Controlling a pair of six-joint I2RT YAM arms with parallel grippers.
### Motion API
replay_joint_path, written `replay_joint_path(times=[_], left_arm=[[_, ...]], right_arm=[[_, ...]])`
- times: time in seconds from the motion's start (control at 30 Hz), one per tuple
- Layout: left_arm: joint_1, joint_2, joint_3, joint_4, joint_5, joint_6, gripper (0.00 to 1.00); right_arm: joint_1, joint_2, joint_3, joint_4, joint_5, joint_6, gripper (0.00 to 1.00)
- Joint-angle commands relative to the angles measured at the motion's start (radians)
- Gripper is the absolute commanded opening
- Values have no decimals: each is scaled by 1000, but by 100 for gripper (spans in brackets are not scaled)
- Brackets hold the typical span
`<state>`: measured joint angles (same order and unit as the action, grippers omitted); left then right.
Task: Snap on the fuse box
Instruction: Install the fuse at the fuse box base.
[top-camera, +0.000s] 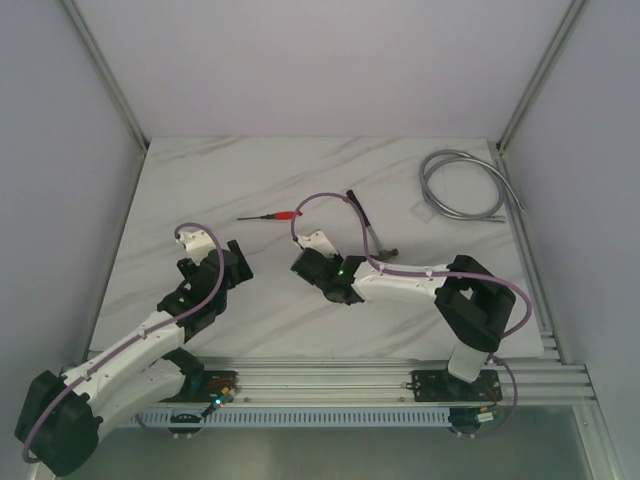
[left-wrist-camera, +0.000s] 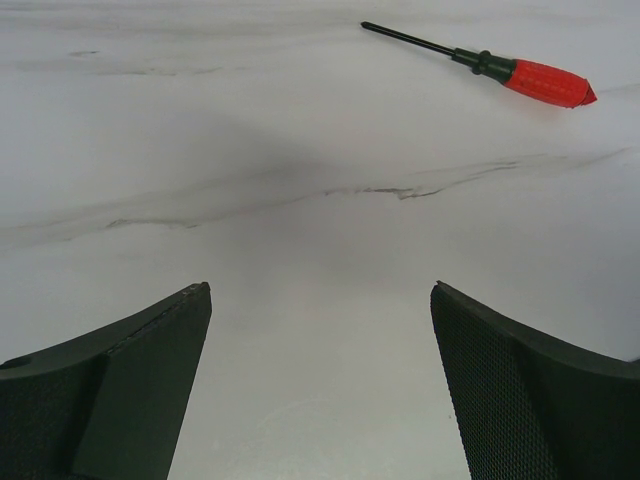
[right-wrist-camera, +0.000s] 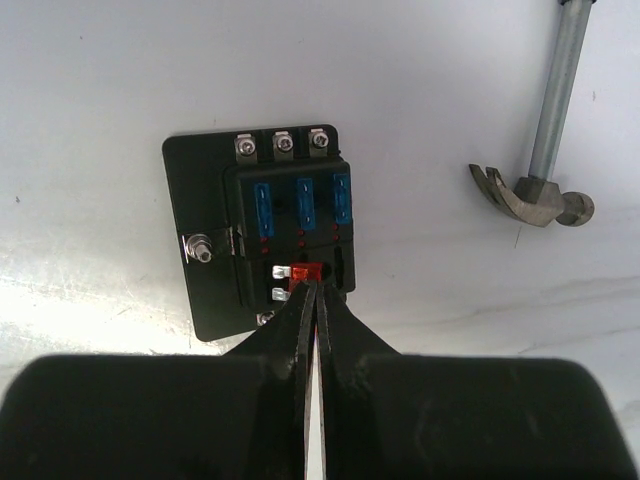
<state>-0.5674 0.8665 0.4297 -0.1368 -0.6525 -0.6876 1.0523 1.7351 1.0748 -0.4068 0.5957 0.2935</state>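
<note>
Just short of the red fuse, your right gripper sat narrow at the near edge of the fuse box, whose long axis ran straight ahead. Your left gripper gaped wide, well apart; the right was nearer.

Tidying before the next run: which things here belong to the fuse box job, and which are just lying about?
Job: fuse box, red fuse at the tips of the right fingers.
Lying about: hammer, red screwdriver, coiled grey cable.
</note>
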Motion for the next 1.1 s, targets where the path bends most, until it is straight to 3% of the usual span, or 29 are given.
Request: replay_joint_path(times=[0.0,0.5,0.77,0.87,1.07], left_arm=[[8,-14,0,-26,-10,-7,100],[8,-23,-3,-26,-9,-8,100],[9,-26,-3,-27,-8,-6,100],[9,-26,-3,-27,-6,-7,100],[9,-26,-2,-28,-6,-6,100]], right_arm=[[11,17,33,13,26,-19,0],[23,35,40,30,22,-48,0],[15,-39,11,38,37,34,17],[-9,-90,-19,61,-22,85,28],[-91,-156,-96,129,-177,169,42]])
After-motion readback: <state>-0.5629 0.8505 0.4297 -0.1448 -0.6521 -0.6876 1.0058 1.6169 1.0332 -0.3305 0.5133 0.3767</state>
